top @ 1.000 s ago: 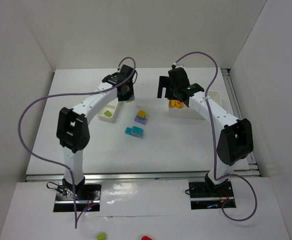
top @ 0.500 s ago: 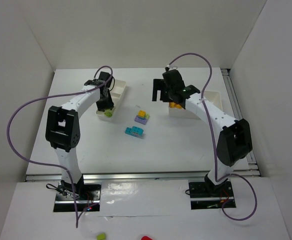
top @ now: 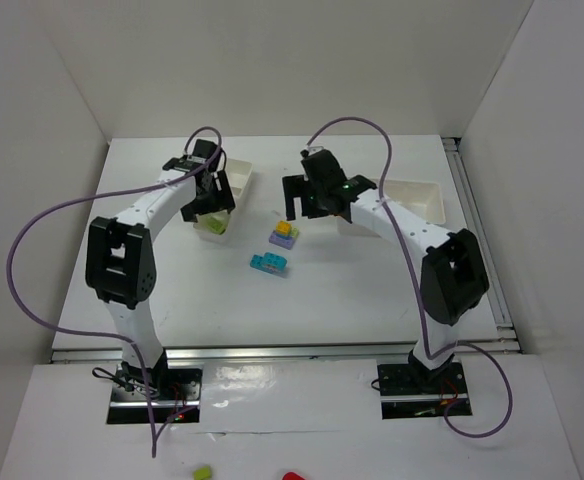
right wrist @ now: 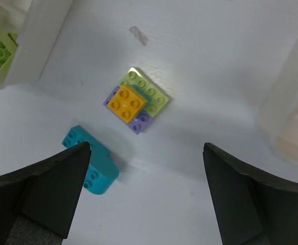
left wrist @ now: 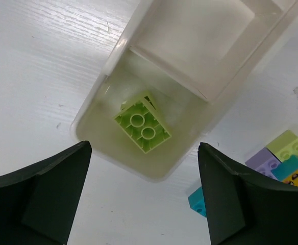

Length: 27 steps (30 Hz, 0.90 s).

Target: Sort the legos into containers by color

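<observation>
From above, my left tool [top: 209,200] hangs over the left tray [top: 240,180], my right tool [top: 307,197] over the mixed stack [top: 284,234]. Left wrist: tool spread wide, empty; two pale green bricks [left wrist: 142,128] already sorted below. Right wrist: tool spread wide, empty; stack and cyan brick [right wrist: 92,166] unsorted on the surface [right wrist: 215,61].

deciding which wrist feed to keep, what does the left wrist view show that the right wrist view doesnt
Only the left wrist: the whole end compartment of the left tray around the pale green bricks, plus the bare compartment next to it. Only the right wrist: the mixed stack in full with the orange brick on top, the cyan brick whole, and a wall of the right tray. Both: that left tray corner with the green bricks, and parts of the stack and cyan brick.
</observation>
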### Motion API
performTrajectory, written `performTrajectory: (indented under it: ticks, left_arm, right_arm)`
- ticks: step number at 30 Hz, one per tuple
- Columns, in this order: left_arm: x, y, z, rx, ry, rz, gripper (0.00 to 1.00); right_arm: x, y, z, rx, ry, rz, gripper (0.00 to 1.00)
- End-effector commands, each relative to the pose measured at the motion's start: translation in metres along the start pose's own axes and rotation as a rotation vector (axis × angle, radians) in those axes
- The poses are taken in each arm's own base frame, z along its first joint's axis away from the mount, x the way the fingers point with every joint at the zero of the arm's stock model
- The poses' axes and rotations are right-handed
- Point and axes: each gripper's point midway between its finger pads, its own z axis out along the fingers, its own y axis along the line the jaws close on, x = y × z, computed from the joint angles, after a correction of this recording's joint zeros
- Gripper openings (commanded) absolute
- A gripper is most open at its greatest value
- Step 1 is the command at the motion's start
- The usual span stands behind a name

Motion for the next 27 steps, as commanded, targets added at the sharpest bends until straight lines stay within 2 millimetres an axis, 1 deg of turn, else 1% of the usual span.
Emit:
performTrajectory:
  ticks: [1, 2, 3, 4, 5, 6, 8, 9, 10, 11, 12, 14, 15, 17, 19, 20, 21, 25, 26, 27]
  left_arm:
    - [-0.025, 0.001, -0.051, 0.052, -0.109, -0.014, 0.95]
    - [-0.03, 0.0, -0.059, 0.065, -0.129, -0.02, 0.95]
    - [-0.031, 0.003, -0.064, 0.059, -0.138, -0.013, 0.97]
    - [-0.038, 0.002, -0.075, 0.076, -0.166, -0.02, 0.98]
    - [-0.04, 0.004, -0.079, 0.072, -0.179, -0.023, 0.98]
    - [-0.043, 0.003, -0.081, 0.077, -0.186, -0.026, 0.99]
    - [-0.046, 0.003, -0.091, 0.09, -0.208, -0.032, 0.99]
    - [-0.046, 0.003, -0.091, 0.09, -0.208, -0.032, 1.0]
    - [-0.046, 0.003, -0.091, 0.09, -0.208, -0.032, 1.0]
    - [-0.046, 0.003, -0.091, 0.09, -0.208, -0.032, 1.0]
    - [-0.046, 0.003, -0.091, 0.09, -0.208, -0.032, 1.0]
    - [-0.04, 0.004, -0.089, 0.091, -0.185, -0.026, 1.0]
    - [-0.038, 0.002, -0.089, 0.103, -0.179, -0.024, 1.0]
    - [-0.034, 0.002, -0.087, 0.105, -0.165, -0.021, 1.0]
    - [-0.033, 0.0, -0.087, 0.114, -0.16, -0.011, 1.0]
    - [-0.033, 0.0, -0.087, 0.114, -0.16, -0.011, 1.0]
    - [-0.033, 0.0, -0.087, 0.114, -0.16, -0.011, 1.0]
    - [-0.035, -0.002, -0.087, 0.126, -0.164, -0.003, 1.0]
    - [-0.035, -0.001, -0.087, 0.125, -0.164, 0.006, 1.0]
    - [-0.035, -0.001, -0.087, 0.125, -0.164, 0.006, 1.0]
  right_arm:
    - [0.013, 0.019, 0.011, 0.025, 0.054, 0.007, 0.98]
    - [0.012, 0.017, 0.014, 0.052, 0.051, 0.044, 0.98]
    - [0.016, 0.016, 0.021, 0.097, 0.047, 0.123, 0.98]
    - [0.016, 0.018, 0.021, 0.098, 0.046, 0.159, 0.98]
    - [0.02, 0.018, 0.026, 0.119, 0.041, 0.195, 0.98]
    - [0.019, 0.021, 0.029, 0.113, 0.026, 0.256, 0.97]
    - [0.018, 0.025, 0.038, 0.102, 0.004, 0.308, 0.97]
    - [0.019, 0.028, 0.037, 0.106, -0.001, 0.322, 0.95]
    - [0.026, 0.025, 0.046, 0.128, 0.013, 0.338, 0.95]
    - [0.027, 0.027, 0.048, 0.139, 0.015, 0.34, 0.95]
    - [0.021, 0.029, 0.05, 0.14, 0.001, 0.342, 0.94]
    - [0.029, 0.032, 0.059, 0.146, 0.019, 0.331, 0.91]
    - [0.024, 0.033, 0.058, 0.14, 0.011, 0.333, 0.89]
    - [0.023, 0.04, 0.065, 0.131, 0.009, 0.328, 0.86]
    - [0.024, 0.039, 0.067, 0.144, 0.011, 0.325, 0.83]
    - [0.025, 0.039, 0.071, 0.146, 0.015, 0.324, 0.82]
    - [0.021, 0.039, 0.072, 0.145, -0.003, 0.327, 0.79]
    - [0.02, 0.04, 0.074, 0.138, -0.012, 0.319, 0.75]
    - [0.024, 0.038, 0.078, 0.145, -0.002, 0.316, 0.73]
    - [0.024, 0.039, 0.081, 0.145, -0.002, 0.316, 0.72]
